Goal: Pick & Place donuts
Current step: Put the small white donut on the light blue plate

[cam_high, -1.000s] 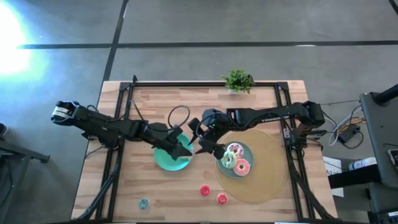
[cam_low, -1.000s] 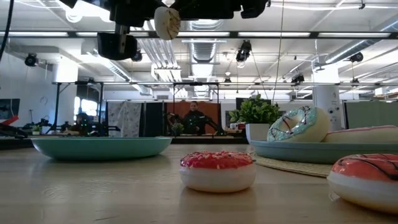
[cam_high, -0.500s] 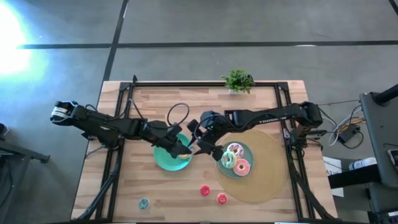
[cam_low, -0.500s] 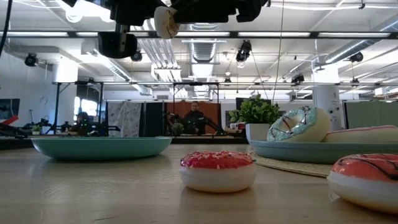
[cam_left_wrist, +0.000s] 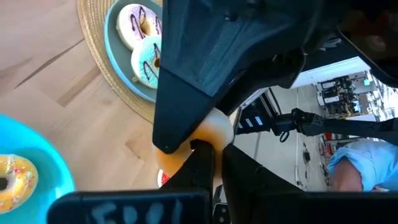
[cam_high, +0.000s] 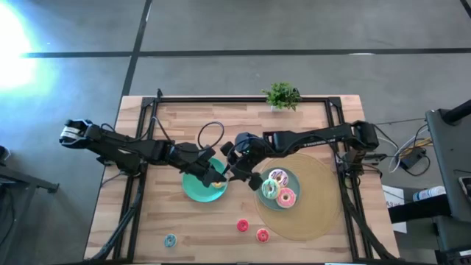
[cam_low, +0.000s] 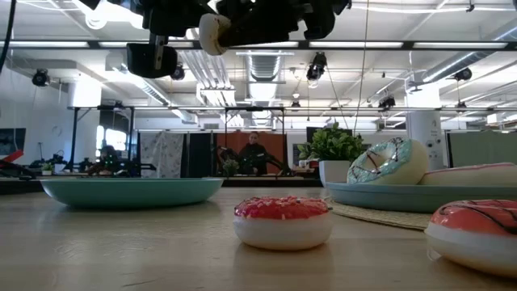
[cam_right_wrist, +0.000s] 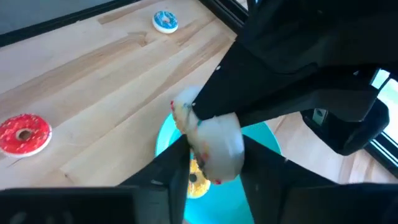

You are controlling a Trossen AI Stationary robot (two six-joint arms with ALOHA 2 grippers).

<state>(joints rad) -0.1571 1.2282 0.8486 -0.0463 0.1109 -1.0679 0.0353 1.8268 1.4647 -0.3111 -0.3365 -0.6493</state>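
A cream-and-orange donut (cam_low: pixel 212 32) hangs high above the table between my two grippers, over the left teal plate (cam_high: pixel 193 190). My left gripper (cam_high: pixel 215 175) reaches in from the left and my right gripper (cam_high: pixel 234 169) from the right; both are shut on this donut. A yellow sprinkled donut (cam_left_wrist: pixel 12 178) lies flat on the left plate. The right teal plate (cam_high: pixel 292 180) carries three donuts (cam_high: pixel 277 177). Two red donuts (cam_high: pixel 242 226) and a teal donut (cam_high: pixel 170 240) lie on the wood near the front edge. My left gripper meets the donut's orange rim (cam_left_wrist: pixel 178 160) with its fingertips (cam_left_wrist: pixel 200 163), which stand close together. The right gripper's finger covers most of the contact. The donut is lifted clear above the plate. My right gripper pinches the donut's pale body (cam_right_wrist: pixel 214 144) between its two fingers (cam_right_wrist: pixel 176 167), one on each side. It comes in slanting from the table's right. The donut is held clear of the plate.
A round woven mat (cam_high: pixel 320 202) lies under the right plate. A small potted plant (cam_high: pixel 282 96) stands at the table's far edge. A dark frame (cam_high: pixel 140 191) runs along the table's sides. A person (cam_low: pixel 253 153) sits in the room beyond.
My right gripper has drifted a little toward the table's left edge, closing up on my left gripper over the left plate. The held donut has stayed high and shifted slightly the same way.
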